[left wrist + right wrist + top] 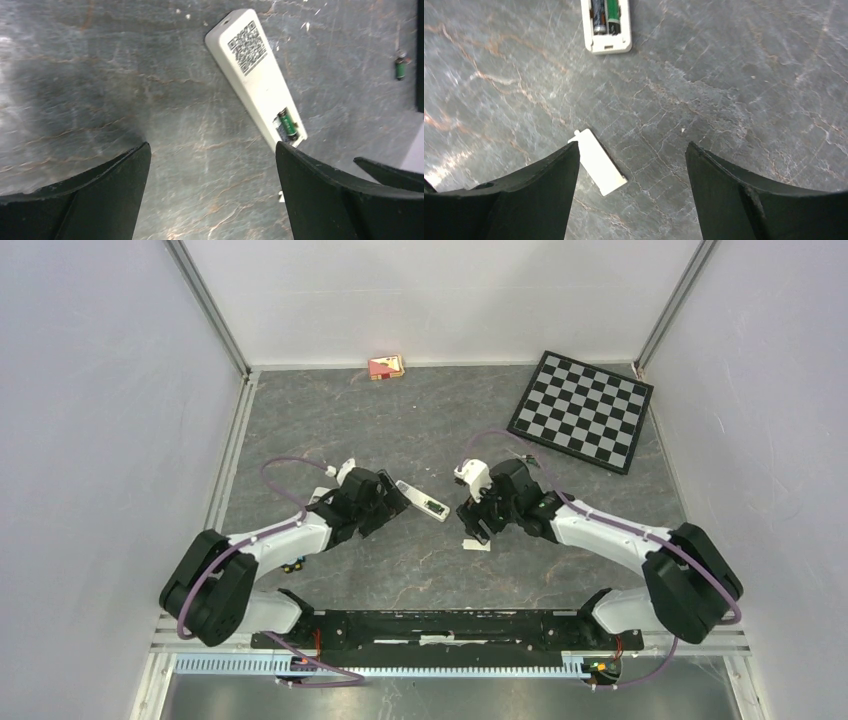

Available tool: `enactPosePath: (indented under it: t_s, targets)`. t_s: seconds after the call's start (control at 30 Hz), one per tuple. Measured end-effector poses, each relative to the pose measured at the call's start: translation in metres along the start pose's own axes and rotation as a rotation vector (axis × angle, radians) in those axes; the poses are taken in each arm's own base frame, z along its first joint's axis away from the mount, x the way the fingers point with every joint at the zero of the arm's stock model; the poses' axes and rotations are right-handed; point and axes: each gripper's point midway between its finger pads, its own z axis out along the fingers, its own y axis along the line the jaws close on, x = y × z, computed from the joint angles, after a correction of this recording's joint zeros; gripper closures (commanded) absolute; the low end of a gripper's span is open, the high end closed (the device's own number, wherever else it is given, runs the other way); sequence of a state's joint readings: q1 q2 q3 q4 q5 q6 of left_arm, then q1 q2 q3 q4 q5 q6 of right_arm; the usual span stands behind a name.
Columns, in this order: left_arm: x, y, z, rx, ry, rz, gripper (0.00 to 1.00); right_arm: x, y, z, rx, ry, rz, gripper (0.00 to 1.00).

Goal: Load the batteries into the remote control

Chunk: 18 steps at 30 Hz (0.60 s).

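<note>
**Cover off, cells exposed to a knock**

Two slim dark and green batteries (605, 17) sit in the long white plastic remote (252, 70), which lies on the grey marbled table (400, 430). The left gripper (212, 150) and right gripper (631, 147) gape wide and hold nothing. A left finger beside the remote might jolt it. The flat white cover (599, 167) lies apart.

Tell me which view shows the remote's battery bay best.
Right wrist: the battery bay is close up, two batteries visible inside. Left wrist shows it smaller and slanted; the top view, only a dark speck.
</note>
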<state>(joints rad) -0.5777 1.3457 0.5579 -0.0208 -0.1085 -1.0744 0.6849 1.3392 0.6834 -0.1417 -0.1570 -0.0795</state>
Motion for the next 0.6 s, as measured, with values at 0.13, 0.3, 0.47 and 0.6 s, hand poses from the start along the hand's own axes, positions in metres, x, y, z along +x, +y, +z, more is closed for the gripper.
enactPosePath:
  t_s: [0.13,0.3,0.47,0.6]
  targets:
    - [-0.003,0.008,-0.014,-0.019,0.003,0.094,0.00,0.015,0.004,0.005,-0.061,0.100,-0.094,0.19]
    - [-0.020,-0.006,-0.037,0.045,-0.041,0.171,0.00,0.041,0.016,0.006,-0.154,0.227,-0.207,0.18]
    - [-0.040,-0.015,-0.053,0.112,-0.079,0.147,0.03,0.052,0.023,0.011,-0.210,0.309,-0.300,0.24]
    - [-0.047,-0.014,-0.055,0.148,-0.067,0.114,0.09,0.052,0.024,0.016,-0.220,0.339,-0.350,0.35]
